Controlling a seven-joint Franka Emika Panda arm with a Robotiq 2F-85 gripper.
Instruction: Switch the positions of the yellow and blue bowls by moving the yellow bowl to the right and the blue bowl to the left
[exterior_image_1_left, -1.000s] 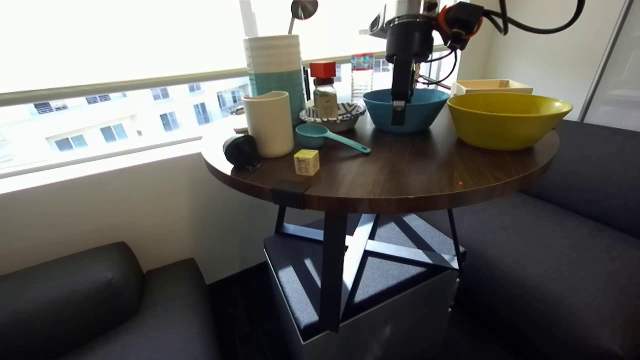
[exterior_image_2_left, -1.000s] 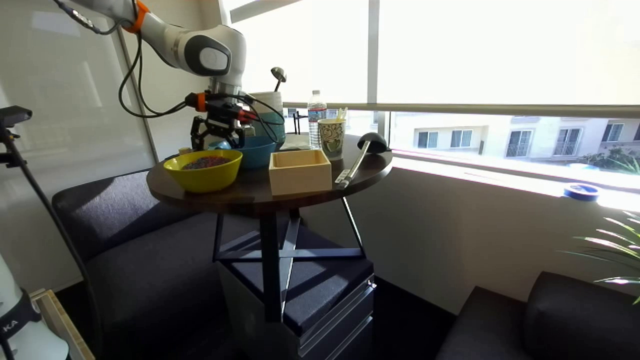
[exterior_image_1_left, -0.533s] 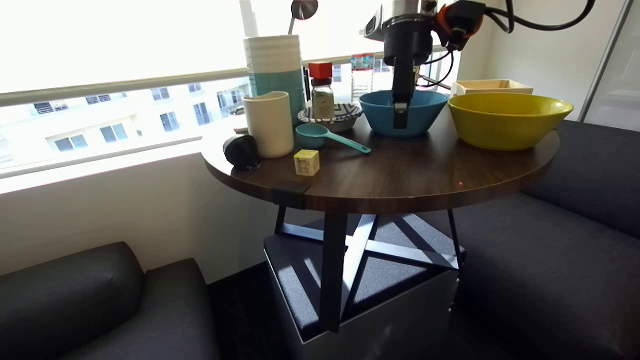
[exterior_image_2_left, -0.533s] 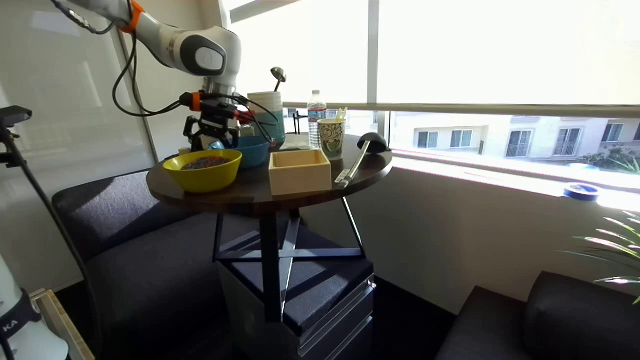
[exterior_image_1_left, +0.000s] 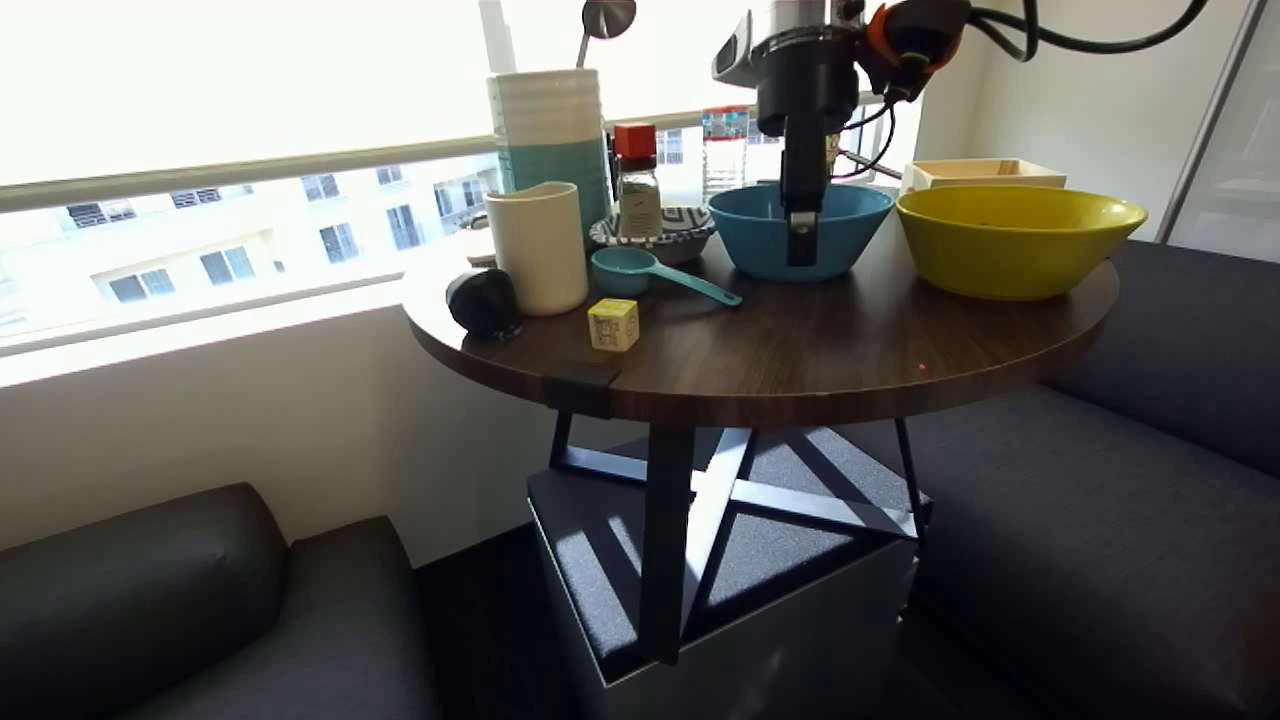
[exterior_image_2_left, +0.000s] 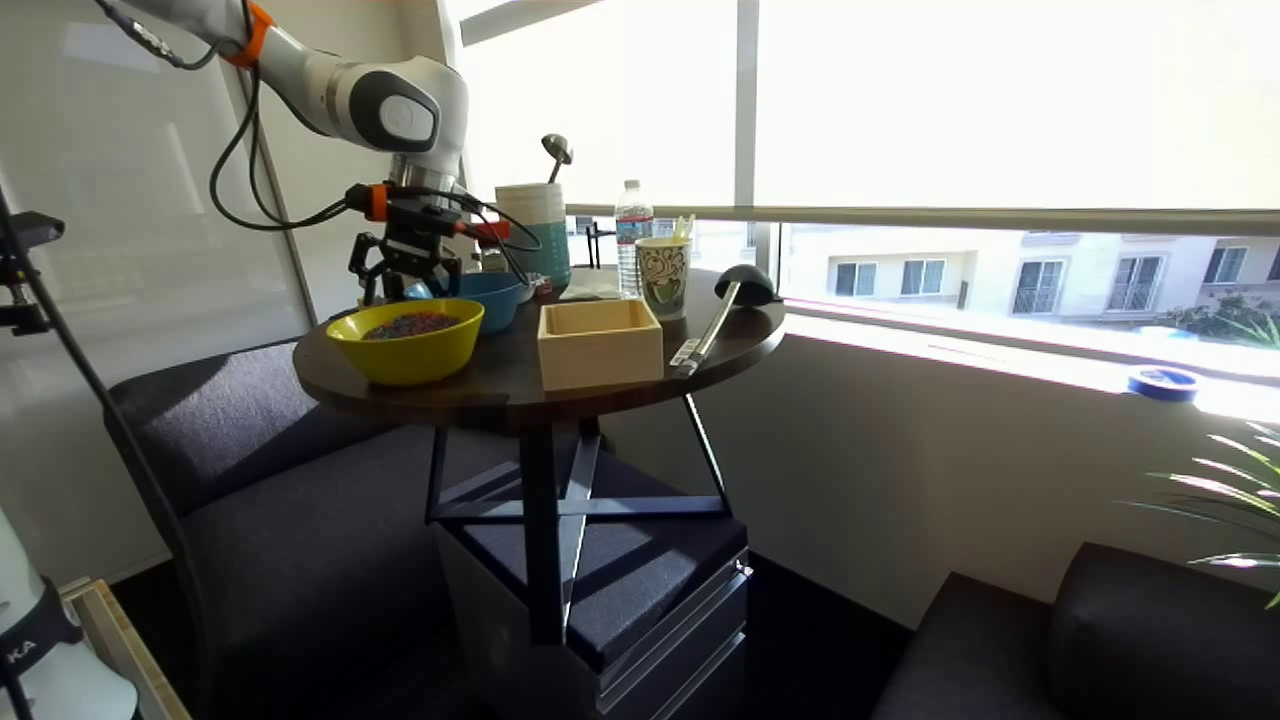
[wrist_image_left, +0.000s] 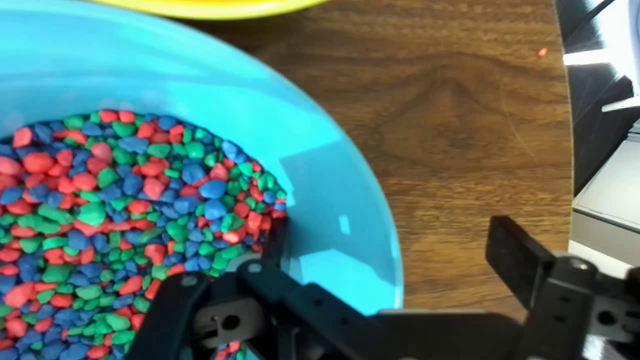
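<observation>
The blue bowl (exterior_image_1_left: 860, 235) stands on the table, holding red, green and blue pebbles; it fills the left of the wrist view (wrist_image_left: 330, 175) and shows in an exterior view (exterior_image_2_left: 497, 300). My gripper (wrist_image_left: 392, 247) straddles its rim, one finger inside the bowl near the wall, the other outside over the wood with a wide gap. It is open, fingers pointing down, in both exterior views (exterior_image_1_left: 800, 240) (exterior_image_2_left: 410, 290). The yellow bowl (exterior_image_1_left: 1010, 250) sits close beside the blue bowl, holding coloured bits (exterior_image_2_left: 405, 355); only its edge shows in the wrist view (wrist_image_left: 225, 10).
A patterned bowl (exterior_image_1_left: 690, 245) with a red-capped jar (exterior_image_1_left: 640, 195) is right beside the blue bowl. A teal scoop (exterior_image_1_left: 625, 270), small cube (exterior_image_1_left: 613, 325), cream cup (exterior_image_1_left: 540, 250) and tall crock (exterior_image_1_left: 555, 130) stand nearby. A pale wooden box (exterior_image_2_left: 600, 360) and a ladle (exterior_image_2_left: 720, 315) lie near an edge.
My gripper and the blue bowl have slid together leftward in an exterior view. The patterned bowl and jar have shifted slightly left in an exterior view. The yellow bowl has stayed almost still.
</observation>
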